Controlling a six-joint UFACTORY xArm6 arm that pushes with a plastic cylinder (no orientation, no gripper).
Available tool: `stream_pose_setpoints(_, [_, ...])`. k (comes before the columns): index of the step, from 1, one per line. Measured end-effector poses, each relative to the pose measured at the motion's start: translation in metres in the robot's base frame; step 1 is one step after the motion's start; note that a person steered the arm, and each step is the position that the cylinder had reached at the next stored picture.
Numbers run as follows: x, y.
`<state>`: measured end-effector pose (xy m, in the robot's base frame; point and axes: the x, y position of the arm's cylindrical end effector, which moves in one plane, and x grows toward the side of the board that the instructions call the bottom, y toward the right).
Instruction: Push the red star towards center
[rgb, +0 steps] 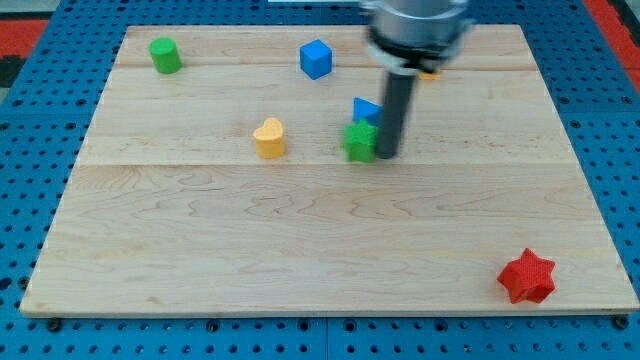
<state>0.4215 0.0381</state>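
Note:
The red star (526, 277) lies near the board's bottom right corner. My tip (387, 155) is near the board's middle, slightly toward the top, far up and left of the red star. It stands right beside the green block (360, 141), at that block's right edge. A blue block (366, 109) sits just above the green one, partly behind the rod.
A yellow heart-shaped block (269, 138) lies left of the green block. A blue cube (316, 58) sits at the top centre. A green cylinder (165, 55) is at the top left. A small yellow-orange piece (428, 71) peeks out behind the arm. The wooden board (300, 240) rests on a blue pegboard.

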Motion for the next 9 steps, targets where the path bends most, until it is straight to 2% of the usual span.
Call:
stream_pose_setpoints(1, [0.021,0.035])
stream_pose_setpoints(2, [0.124,0.038])
stream_pose_setpoints(3, [0.195,0.129])
stream_pose_setpoints(4, [0.196,0.196])
stream_pose_setpoints(5, [0.196,0.218])
stream_pose_setpoints(6, [0.158,0.212])
stream_pose_setpoints(7, [0.080,0.135])
stream_pose_setpoints(8, [0.108,0.146])
stream_pose_setpoints(9, [0.169,0.116])
